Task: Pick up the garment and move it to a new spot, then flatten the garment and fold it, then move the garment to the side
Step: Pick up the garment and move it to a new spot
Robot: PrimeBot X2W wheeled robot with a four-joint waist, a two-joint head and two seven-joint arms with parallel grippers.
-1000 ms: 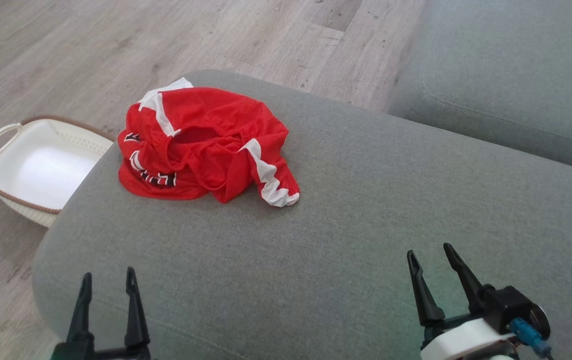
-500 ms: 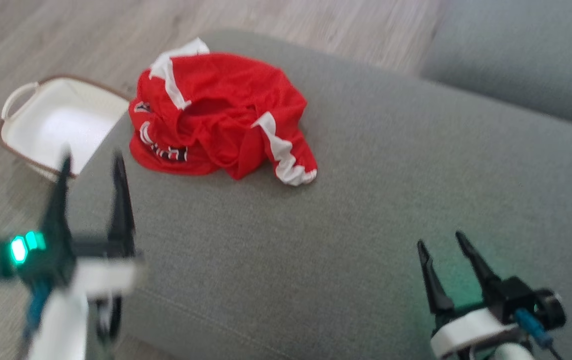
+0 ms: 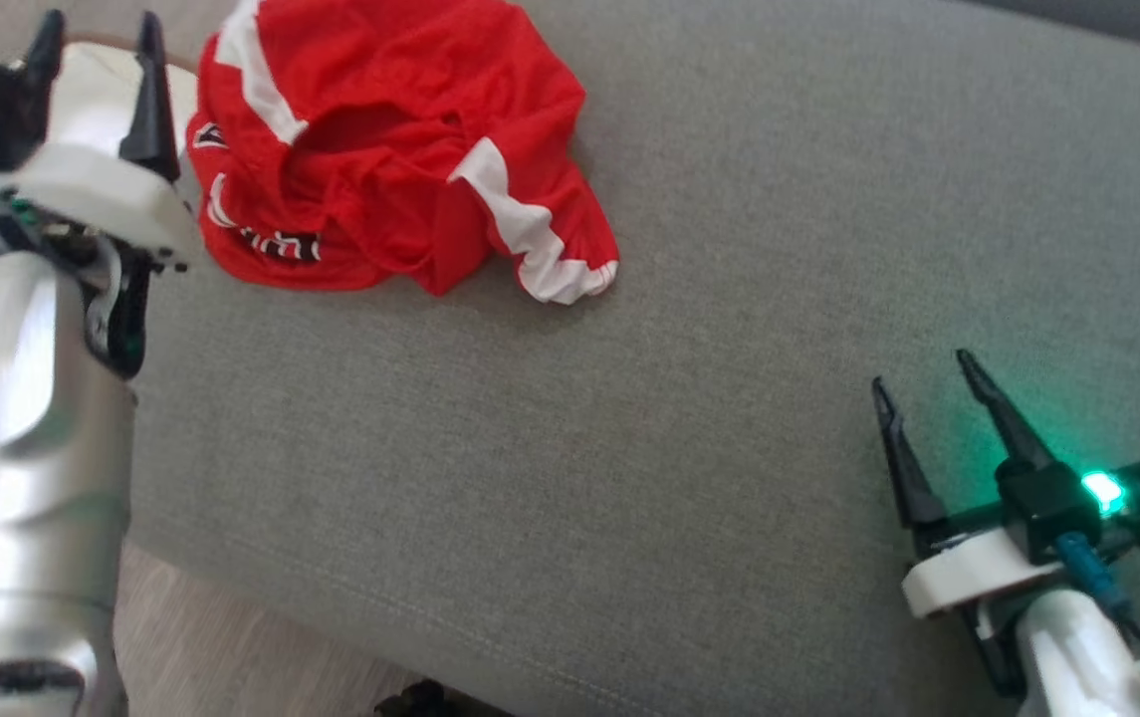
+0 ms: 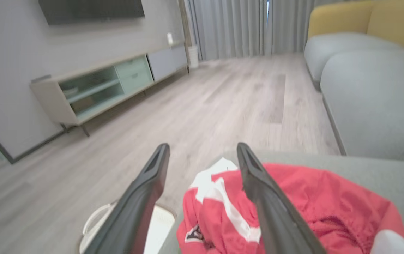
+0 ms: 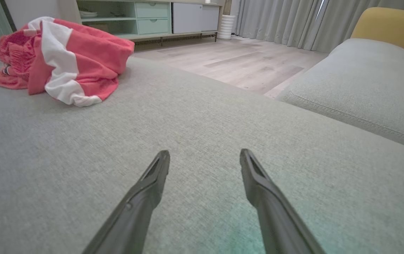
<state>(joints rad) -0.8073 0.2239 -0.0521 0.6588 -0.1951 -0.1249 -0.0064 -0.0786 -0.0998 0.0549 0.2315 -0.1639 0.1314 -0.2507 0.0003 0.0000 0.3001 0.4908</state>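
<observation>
The garment [image 3: 380,139] is a crumpled red piece with white stripes and dark lettering, bunched on the grey cushion [image 3: 689,299] at the upper left of the head view. My left gripper [image 3: 97,30] hangs open just left of the garment's edge, with nothing between its fingers. In the left wrist view the garment [image 4: 293,204] lies below and to the right of the open left gripper [image 4: 202,150]. My right gripper [image 3: 923,368] stands open over bare cushion at the lower right, far from the garment [image 5: 64,56]; the right wrist view shows that gripper [image 5: 204,157] empty.
A white basket [image 4: 159,225] sits on the wood floor [image 4: 223,98] beside the cushion's left end, under my left gripper. A second grey cushion [image 5: 357,77] lies beyond a gap to the right. A low cabinet [image 4: 110,84] stands against the far wall.
My left arm has risen and reached forward to the garment's left edge. The head camera has tilted down, shifting the whole scene upward. The right gripper has moved lower over the cushion.
</observation>
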